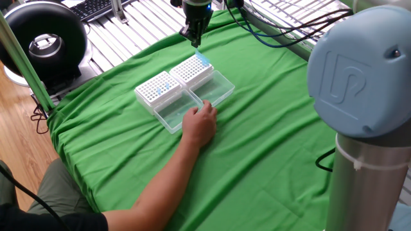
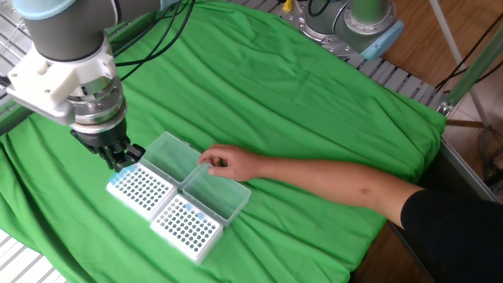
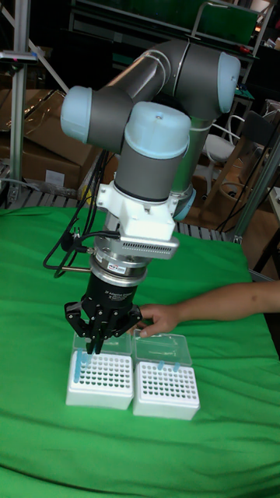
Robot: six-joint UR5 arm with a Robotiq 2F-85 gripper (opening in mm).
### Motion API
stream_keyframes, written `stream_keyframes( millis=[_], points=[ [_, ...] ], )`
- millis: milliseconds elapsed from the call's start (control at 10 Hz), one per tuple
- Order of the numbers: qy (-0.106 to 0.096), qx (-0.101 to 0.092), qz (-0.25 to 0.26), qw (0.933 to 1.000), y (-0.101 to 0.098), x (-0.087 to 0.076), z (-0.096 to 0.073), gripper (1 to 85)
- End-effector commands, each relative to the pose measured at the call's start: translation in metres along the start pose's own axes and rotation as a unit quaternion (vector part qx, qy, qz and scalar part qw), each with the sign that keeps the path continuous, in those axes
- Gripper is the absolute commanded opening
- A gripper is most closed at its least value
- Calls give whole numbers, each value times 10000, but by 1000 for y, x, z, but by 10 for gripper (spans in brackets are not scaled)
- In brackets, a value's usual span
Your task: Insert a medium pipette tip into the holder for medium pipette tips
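A: Gripper (image 3: 96, 342) hangs low left of centre in the tall fixed view, over the left-hand white rack (image 3: 99, 379). Fingers drawn close together. Whether a tip sits between them I cannot tell; too small and dark.

B: Which rack is the holder for medium pipette tips?

A: I cannot tell the taller from the flatter. Two white gridded racks stand side by side at centre left, the other one (image 3: 166, 388) on the right, their clear lids (image 2: 177, 159) folded open behind.

B: Risks?

A: A tip arriving tilted or off a hole would likely jam on the grid or nudge the rack across the green cloth (image 2: 314, 102). A person's hand (image 2: 228, 163) rests touching the lids, near the gripper; a flinch could shift both racks.
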State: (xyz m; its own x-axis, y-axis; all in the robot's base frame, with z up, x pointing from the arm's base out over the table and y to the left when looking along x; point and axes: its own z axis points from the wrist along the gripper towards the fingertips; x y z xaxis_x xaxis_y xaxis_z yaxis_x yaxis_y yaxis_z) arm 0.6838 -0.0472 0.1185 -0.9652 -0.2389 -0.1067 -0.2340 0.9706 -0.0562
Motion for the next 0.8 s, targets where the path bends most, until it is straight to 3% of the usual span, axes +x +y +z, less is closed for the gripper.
stream_keyframes(
  millis=[0,700],
  points=[
    [-52,-118,45,9999,2,5,4,10],
    [-26,-140,62,9999,1,15,5,10]
  ],
)
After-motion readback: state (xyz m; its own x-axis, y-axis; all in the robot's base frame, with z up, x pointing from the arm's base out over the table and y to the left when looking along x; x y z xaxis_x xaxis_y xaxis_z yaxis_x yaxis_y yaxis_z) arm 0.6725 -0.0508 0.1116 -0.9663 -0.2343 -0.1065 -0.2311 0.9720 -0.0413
